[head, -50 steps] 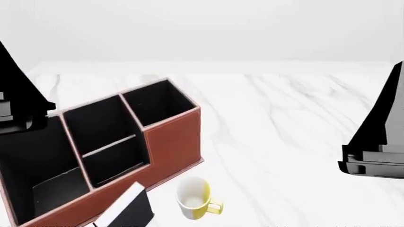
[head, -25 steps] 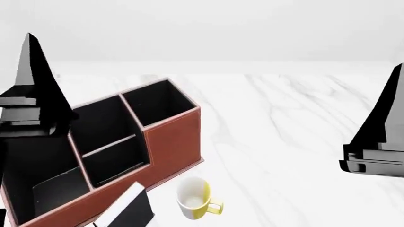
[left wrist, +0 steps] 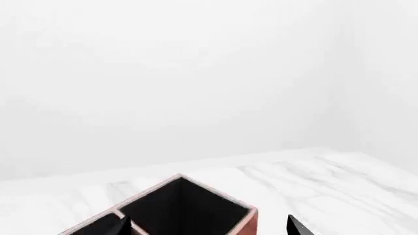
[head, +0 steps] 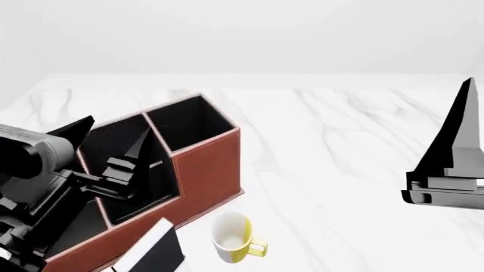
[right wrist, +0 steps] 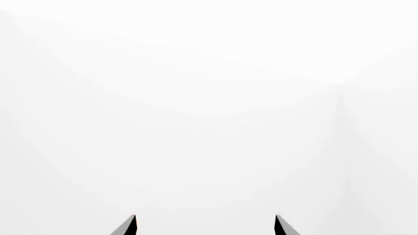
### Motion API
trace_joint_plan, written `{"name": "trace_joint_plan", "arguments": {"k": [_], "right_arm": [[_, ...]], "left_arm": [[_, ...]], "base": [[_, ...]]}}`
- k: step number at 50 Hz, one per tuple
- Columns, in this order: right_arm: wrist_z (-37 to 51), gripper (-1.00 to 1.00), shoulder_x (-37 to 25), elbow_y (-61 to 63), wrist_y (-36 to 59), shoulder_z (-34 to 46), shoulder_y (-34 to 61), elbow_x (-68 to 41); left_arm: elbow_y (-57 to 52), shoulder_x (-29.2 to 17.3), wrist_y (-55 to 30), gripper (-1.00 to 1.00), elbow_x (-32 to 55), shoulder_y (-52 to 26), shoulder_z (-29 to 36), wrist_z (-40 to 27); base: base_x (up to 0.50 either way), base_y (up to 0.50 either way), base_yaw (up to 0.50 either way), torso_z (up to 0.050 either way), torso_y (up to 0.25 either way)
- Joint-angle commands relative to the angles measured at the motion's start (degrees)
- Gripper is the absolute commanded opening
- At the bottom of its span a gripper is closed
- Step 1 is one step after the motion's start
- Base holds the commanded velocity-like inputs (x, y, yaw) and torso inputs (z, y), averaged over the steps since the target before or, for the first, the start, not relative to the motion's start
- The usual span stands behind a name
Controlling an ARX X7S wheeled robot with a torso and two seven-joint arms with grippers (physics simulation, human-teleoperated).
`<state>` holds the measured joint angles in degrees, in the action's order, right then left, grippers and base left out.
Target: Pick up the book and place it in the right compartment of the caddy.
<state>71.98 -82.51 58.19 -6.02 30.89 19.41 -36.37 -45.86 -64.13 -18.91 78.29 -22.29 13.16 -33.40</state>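
Observation:
The reddish-brown caddy (head: 206, 170) stands at the left of the marble table. Its right compartment (head: 189, 122) is the tall square black-lined end section, and it also fills the bottom of the left wrist view as the right compartment (left wrist: 183, 213). The black book (head: 155, 252) with white page edges leans in front of the caddy at the bottom edge. My left gripper (head: 110, 136) hovers open over the caddy's middle section, with nothing between its fingertips (left wrist: 295, 227). My right gripper (head: 468, 90) is raised at the far right, open and empty, facing a blank white wall (right wrist: 205, 226).
A yellow-and-white mug (head: 233, 238) stands upright to the right of the book, close to the caddy's front wall. The white marble tabletop (head: 340, 141) stretches between the caddy and my right arm. Its far edge runs along the back.
My left arm has swung down from an upright pose at the left edge to lie low over the caddy. The right arm has barely shifted. Book and mug have not moved.

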Motion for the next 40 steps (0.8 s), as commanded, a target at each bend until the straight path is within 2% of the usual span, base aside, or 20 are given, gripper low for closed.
{"name": "trace_joint_plan", "arguments": {"k": [1,7,10,20,32,34,35,36,40], "right_arm": [[-1.3,1.0,1.8,-0.8,1.6,0.3,0.9,-0.4],[-1.9,1.0,2.7,-1.2,2.1,0.6,1.2,-0.5],[-2.1,1.0,2.5,-1.2,2.0,0.6,1.1,-0.7],[-2.2,1.0,2.5,-2.1,1.2,0.8,0.5,-0.5],[-2.6,1.0,3.0,-2.2,2.0,0.8,0.8,-1.0],[-2.7,1.0,3.2,-2.3,2.1,0.8,0.9,-1.0],[-2.8,1.0,3.5,-2.4,2.3,0.9,1.0,-1.0],[-3.0,1.0,3.8,-2.5,2.5,0.9,1.2,-1.0],[-3.2,1.0,4.3,-2.4,3.0,1.0,1.3,-0.9]], "left_arm": [[1.4,-2.7,-2.5,1.0,4.5,4.1,3.2,4.5],[3.2,-4.5,-5.6,1.0,12.4,3.8,4.9,2.4],[3.6,-4.4,-5.5,1.0,12.8,4.9,5.2,2.6],[5.5,-3.4,-5.8,1.0,8.3,9.2,7.5,3.9],[7.6,-2.3,-7.4,1.0,6.6,10.1,9.5,4.7],[7.4,-2.4,-9.6,1.0,5.7,8.8,10.4,3.3],[8.0,-2.0,-18.2,1.0,8.5,2.7,14.6,-1.4],[7.4,-1.8,-15.6,1.0,7.2,5.3,12.8,1.4],[8.2,-1.7,-15.9,1.0,8.6,5.1,12.9,1.4]], "base": [[0.0,0.0,0.0,0.0,0.0],[0.0,0.0,0.0,0.0,0.0],[0.0,0.0,0.0,0.0,0.0],[0.0,0.0,0.0,0.0,0.0],[0.0,0.0,0.0,0.0,0.0],[0.0,0.0,0.0,0.0,0.0],[0.0,0.0,0.0,0.0,0.0],[0.0,0.0,0.0,0.0,0.0],[0.0,0.0,0.0,0.0,0.0]]}}
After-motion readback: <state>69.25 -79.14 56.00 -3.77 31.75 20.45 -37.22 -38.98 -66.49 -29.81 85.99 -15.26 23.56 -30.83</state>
